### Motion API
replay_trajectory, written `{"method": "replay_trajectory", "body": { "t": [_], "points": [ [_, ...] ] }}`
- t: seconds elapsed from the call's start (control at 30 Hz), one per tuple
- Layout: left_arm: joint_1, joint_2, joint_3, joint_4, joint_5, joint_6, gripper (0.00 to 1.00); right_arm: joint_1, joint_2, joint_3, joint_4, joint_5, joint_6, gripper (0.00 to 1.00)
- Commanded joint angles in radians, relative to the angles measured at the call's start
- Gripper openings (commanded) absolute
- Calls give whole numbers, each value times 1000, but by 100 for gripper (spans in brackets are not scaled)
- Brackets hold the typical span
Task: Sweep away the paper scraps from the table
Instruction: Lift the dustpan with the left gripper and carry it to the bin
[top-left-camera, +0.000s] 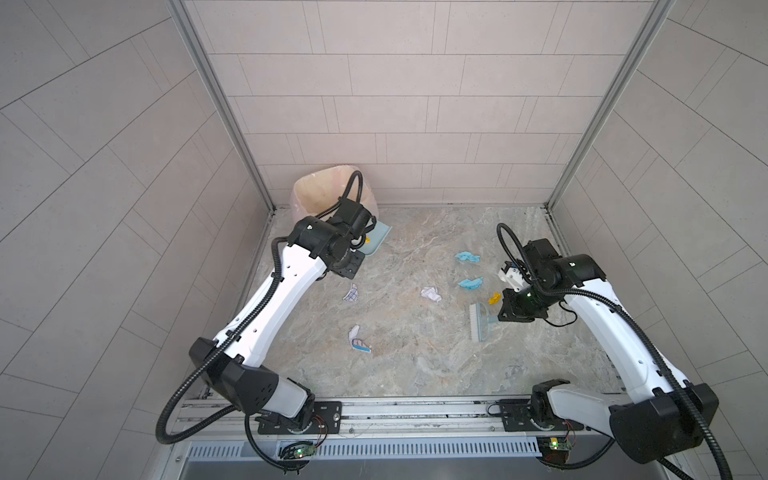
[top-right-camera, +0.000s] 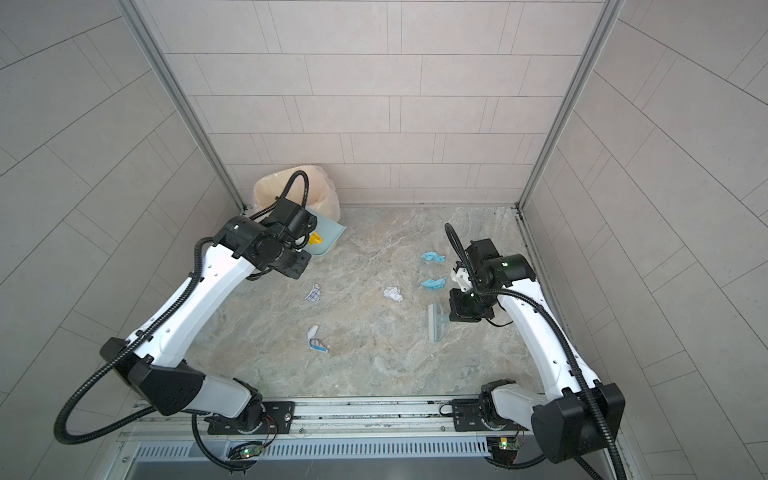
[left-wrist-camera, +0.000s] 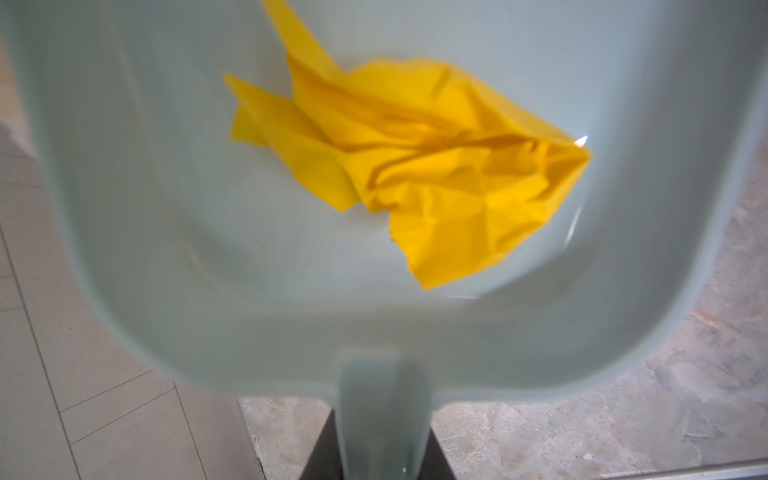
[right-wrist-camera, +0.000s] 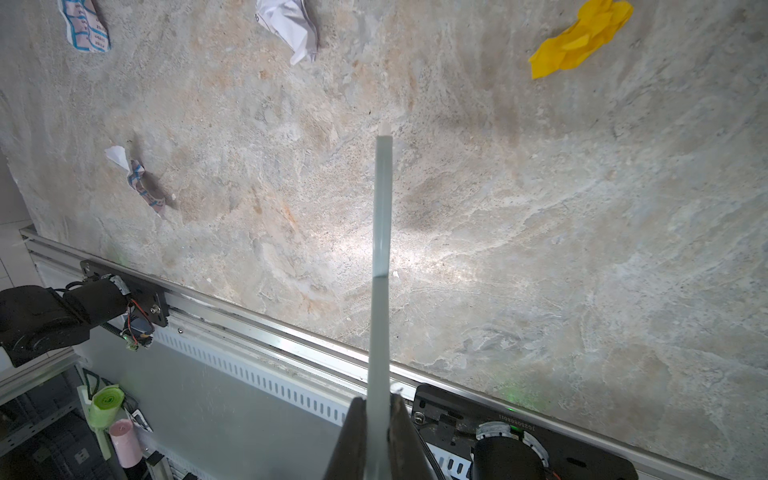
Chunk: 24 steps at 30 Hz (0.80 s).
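L arm (top-left-camera: 274, 303) stretches fwd to the back-left corner, wrist bent down just beside the bin (top-left-camera: 316, 195). Left jaws clamp the handle of the dustpan (left-wrist-camera: 166, 232), narrow gap w/ the handle betw. them. Can't tell if the pan touches the counter (top-left-camera: 415, 365). R arm (top-left-camera: 602, 332) is folded at the elbow over the right side, wrist tipped down & inward. Right jaws are closed tight on the handle of the brush (top-left-camera: 481, 322), bristles toward the middle.

Writing: a serial-type code on the black base plate (right-wrist-camera: 457, 409), too small to read for sure. Print on the grid bits is illegible.

Paper scraps (top-right-camera: 392, 294): all small & crumpled.
- A yellow scrap (left-wrist-camera: 415, 166) lies in the dustpan.
- The rest lie on the counter.
- 2 light blue scraps (top-left-camera: 467, 257) & another yellow scrap (top-left-camera: 495, 298) lie near the R wrist.
- A white scrap (top-left-camera: 431, 294) sits mid-counter.
- 2 grid-print scraps (top-left-camera: 350, 293) lie left of centre, well apart from the brush.
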Motion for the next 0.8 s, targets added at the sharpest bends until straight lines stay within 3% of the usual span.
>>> {"method": "replay_trajectory", "body": {
  "t": [0.0, 0.5, 0.77],
  "points": [
    [83, -42, 37, -35, -32, -11, 0, -8, 0, 3, -4, -14, -18, 0],
    [368, 82, 224, -53, -48, 95, 0, -26, 37, 24, -13, -48, -50, 0],
    [410, 251, 444, -93, -135, 159, 0, -34, 53, 28, -28, -58, -71, 0]
  ]
}}
